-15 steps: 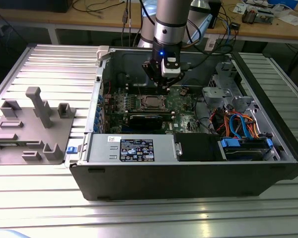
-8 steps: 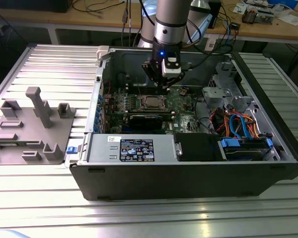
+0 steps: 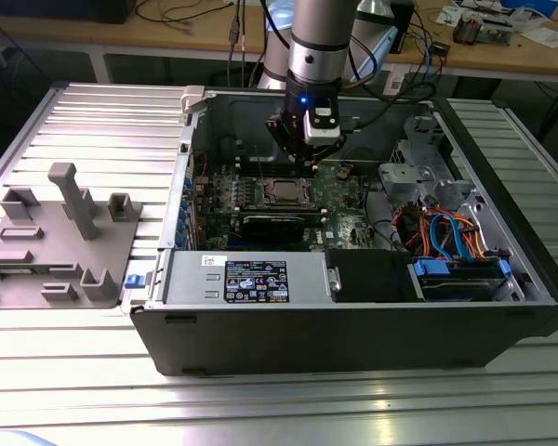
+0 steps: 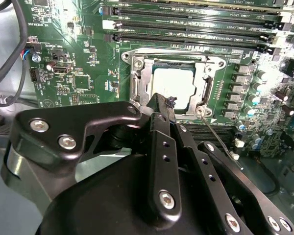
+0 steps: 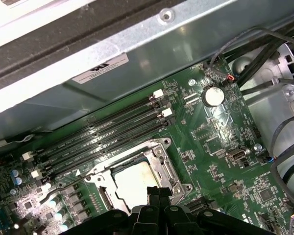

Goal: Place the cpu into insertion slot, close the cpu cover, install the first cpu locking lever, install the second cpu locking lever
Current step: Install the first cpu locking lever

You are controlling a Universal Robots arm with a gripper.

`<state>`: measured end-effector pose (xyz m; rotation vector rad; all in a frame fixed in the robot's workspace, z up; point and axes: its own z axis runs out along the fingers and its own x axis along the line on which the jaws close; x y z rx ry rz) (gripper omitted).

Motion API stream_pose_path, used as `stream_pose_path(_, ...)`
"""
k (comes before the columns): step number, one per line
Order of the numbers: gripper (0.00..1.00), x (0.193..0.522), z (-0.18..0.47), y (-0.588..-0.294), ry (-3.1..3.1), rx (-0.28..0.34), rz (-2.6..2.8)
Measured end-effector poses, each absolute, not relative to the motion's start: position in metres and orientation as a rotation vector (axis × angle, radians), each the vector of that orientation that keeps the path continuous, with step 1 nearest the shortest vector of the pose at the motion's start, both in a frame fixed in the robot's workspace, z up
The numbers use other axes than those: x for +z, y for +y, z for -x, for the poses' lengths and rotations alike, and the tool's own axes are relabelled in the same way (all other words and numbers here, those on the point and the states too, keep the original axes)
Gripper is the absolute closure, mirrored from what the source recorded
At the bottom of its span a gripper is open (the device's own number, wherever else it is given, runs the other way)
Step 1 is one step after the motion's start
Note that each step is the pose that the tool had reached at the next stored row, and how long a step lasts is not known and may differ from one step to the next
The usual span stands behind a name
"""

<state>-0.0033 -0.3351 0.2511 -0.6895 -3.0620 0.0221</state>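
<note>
The tool [image 4: 161, 105] hangs over the green board [image 4: 78, 73] inside the open computer case [image 3: 353, 325] on the worktop [image 3: 93, 130], its black fingers [image 4: 159, 127] pressed together and holding nothing. The chip [image 4: 174, 88] sits in its socket [image 4: 137, 85], with the metal cover [image 4: 206, 81] closed around it. The fingertips sit above the socket.
</note>
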Motion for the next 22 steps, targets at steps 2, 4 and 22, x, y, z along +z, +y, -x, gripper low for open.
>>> stream_pose_path(2, 0.89, 0.2511, 0.0033, -0.3351, -3.063, 0.022, 0.683)
stream_pose_path(4, 0.89, 0.2511, 0.0033, -0.3351, -3.065, 0.022, 0.676)
stream_pose_path(22, 0.89, 0.2511, 0.0033, -0.3351, -3.081, 0.022, 0.602)
